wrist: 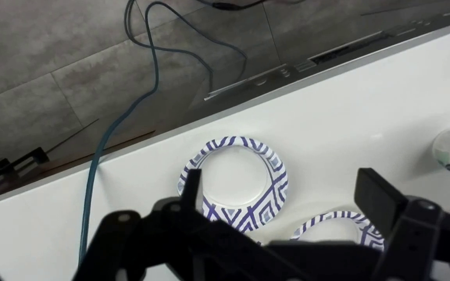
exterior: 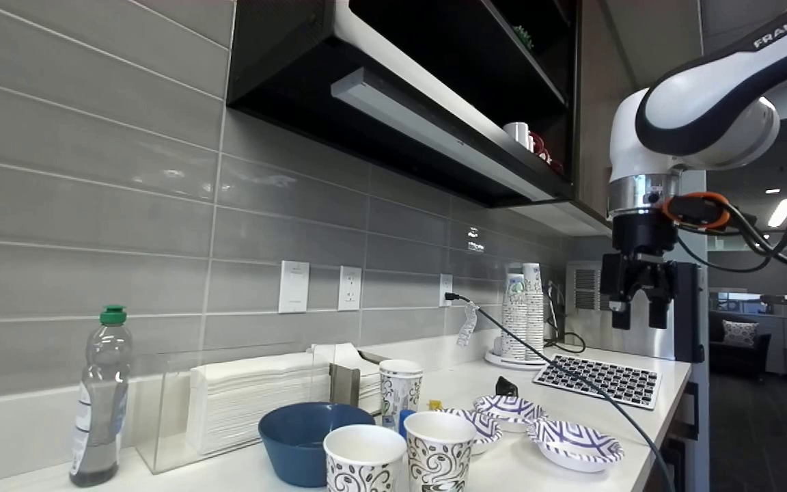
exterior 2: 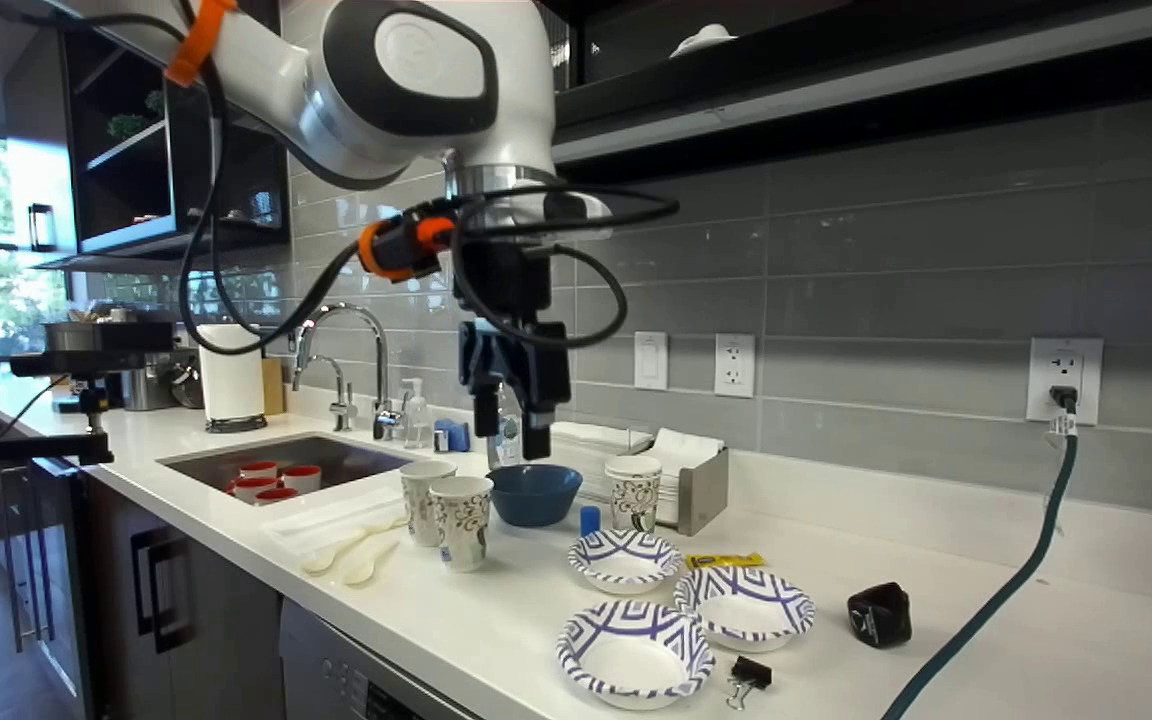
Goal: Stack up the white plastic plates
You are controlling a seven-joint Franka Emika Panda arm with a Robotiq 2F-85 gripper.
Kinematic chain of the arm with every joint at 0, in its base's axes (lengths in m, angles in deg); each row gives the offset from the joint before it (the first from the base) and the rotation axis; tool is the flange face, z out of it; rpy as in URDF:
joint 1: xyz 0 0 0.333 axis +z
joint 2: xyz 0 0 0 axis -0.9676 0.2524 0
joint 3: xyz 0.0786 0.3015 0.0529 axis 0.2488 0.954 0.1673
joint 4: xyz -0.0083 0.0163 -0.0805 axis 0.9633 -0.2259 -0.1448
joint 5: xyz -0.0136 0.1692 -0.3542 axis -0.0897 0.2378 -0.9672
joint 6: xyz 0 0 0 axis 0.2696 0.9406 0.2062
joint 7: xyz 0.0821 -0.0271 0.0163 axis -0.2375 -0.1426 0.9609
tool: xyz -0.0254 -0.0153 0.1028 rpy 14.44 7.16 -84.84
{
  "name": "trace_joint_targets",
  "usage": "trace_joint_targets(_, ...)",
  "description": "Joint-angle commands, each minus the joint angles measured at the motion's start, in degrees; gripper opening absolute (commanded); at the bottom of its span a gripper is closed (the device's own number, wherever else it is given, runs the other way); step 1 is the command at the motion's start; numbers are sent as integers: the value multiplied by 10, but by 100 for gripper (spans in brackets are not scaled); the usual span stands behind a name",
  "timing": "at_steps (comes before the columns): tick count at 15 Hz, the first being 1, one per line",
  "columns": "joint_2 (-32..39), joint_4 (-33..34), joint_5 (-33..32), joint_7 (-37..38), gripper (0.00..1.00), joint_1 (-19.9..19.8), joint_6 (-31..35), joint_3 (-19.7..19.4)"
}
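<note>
Three shallow white plates with dark blue patterned rims lie apart or nearly touching on the counter; none is stacked. The plate nearest the counter's front edge [exterior: 576,444] [exterior 2: 633,655] [wrist: 234,175] shows mostly in the wrist view. The plate nearest the cups [exterior: 484,429] [exterior 2: 624,562] [wrist: 330,229] is partly hidden by the gripper there. The third plate, toward the wall [exterior: 511,408] [exterior 2: 746,612], is almost wholly hidden in the wrist view. My gripper [exterior: 639,318] [exterior 2: 511,435] [wrist: 279,183] is open and empty, pointing down, well above the counter.
Patterned cups [exterior: 441,444] [exterior 2: 461,520] and a blue bowl [exterior: 305,437] [exterior 2: 534,495] stand beside the plates. A black clip [exterior 2: 749,675], a black object [exterior 2: 879,613] and a yellow packet [exterior 2: 726,560] lie close by. A cable [exterior 2: 1011,590] [wrist: 92,175] crosses the counter. A shelf [exterior: 434,102] overhangs.
</note>
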Motion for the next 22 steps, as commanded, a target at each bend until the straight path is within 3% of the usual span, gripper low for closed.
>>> trace_joint_targets(1, 50, -26, 24, -36, 100, 1, 95, -26)
trace_joint_targets(5, 119, -28, 44, -47, 100, 0, 170, -35)
trace_joint_targets(6, 91, -36, 27, -41, 100, -5, 145, -27)
trace_joint_targets(12, 119, -32, 33, -41, 100, -5, 167, -28)
trace_joint_targets(22, 203, -2, 118, -92, 100, -19, 186, -84)
